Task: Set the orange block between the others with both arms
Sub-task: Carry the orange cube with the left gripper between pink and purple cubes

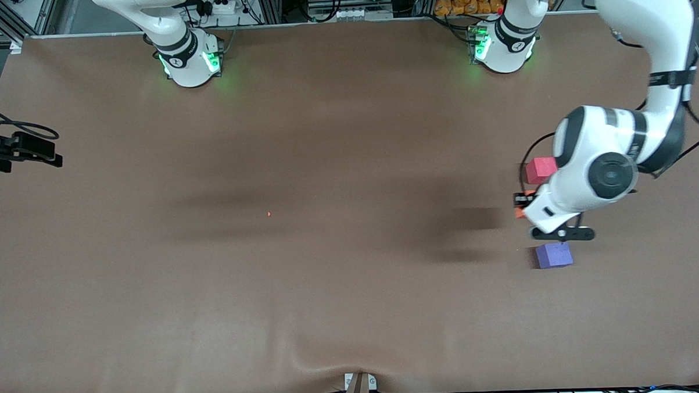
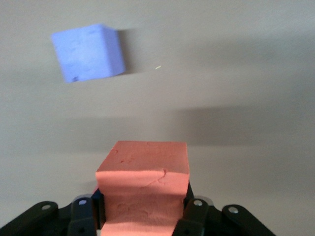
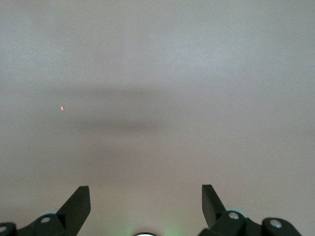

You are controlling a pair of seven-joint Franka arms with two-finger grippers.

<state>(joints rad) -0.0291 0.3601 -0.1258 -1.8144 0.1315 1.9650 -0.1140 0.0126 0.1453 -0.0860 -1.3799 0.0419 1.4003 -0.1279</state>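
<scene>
The left arm (image 1: 641,52) rises from its base, bends at the elbow and drops its wrist low over the table, toward its own end. The left gripper (image 2: 142,206) is clamped on a small matte orange foam-like cube (image 2: 143,184), which sits squeezed between the two black fingers (image 2: 196,209) and sticks out past their tips. The right arm (image 1: 163,22) waits, only its base, lower links and gripper showing in the front view. The right gripper (image 3: 146,201) hangs above bare tabletop, its fingers (image 3: 76,206) spread wide with nothing between them.

Gap btwn red cube (image 1: 539,170) & purple cube (image 1: 554,255) taken by left gripper (image 1: 522,205)
</scene>
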